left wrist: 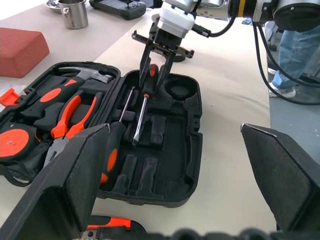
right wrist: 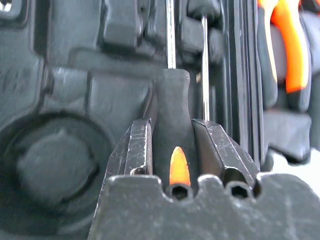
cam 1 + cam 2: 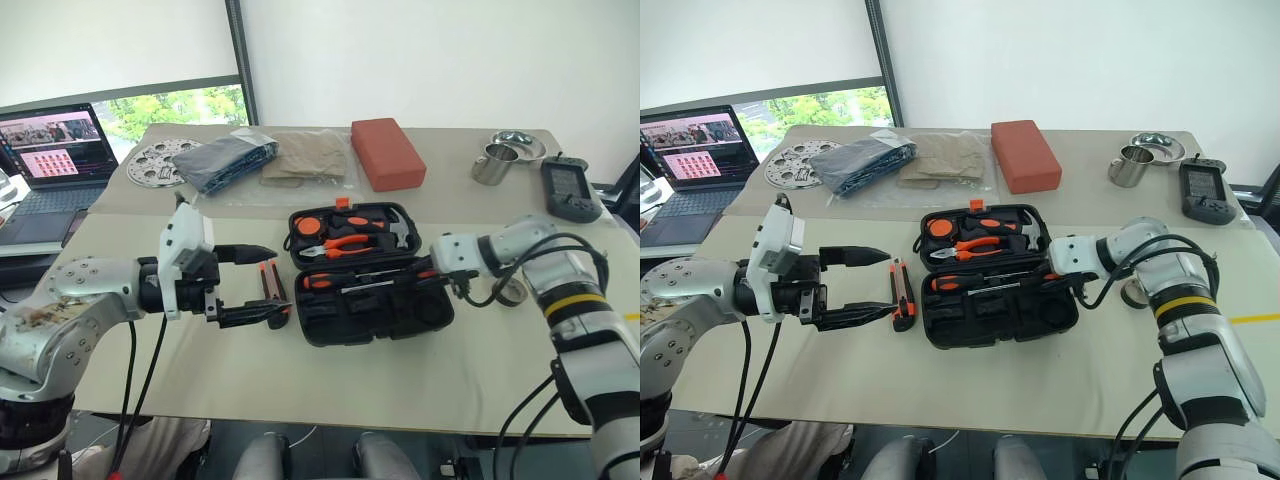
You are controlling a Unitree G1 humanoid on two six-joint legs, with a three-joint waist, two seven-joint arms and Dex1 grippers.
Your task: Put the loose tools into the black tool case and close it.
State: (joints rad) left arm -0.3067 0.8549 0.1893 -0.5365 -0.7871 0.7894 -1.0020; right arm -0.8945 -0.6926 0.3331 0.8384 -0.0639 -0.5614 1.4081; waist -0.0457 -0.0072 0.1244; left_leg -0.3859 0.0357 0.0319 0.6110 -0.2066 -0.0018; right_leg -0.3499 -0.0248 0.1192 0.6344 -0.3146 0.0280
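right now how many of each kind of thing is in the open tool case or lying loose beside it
screwdrivers: 2
hammer: 1
pliers: 1
tape measure: 1
utility knife: 1
small grey roll: 1
total: 7

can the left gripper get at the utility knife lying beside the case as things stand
Probably yes. The left gripper is open and holds nothing, and the utility knife lies on the table just past its fingertips, left of the black tool case. Nothing sits between them; the right gripper, shut on a screwdriver, is over the case's far side.
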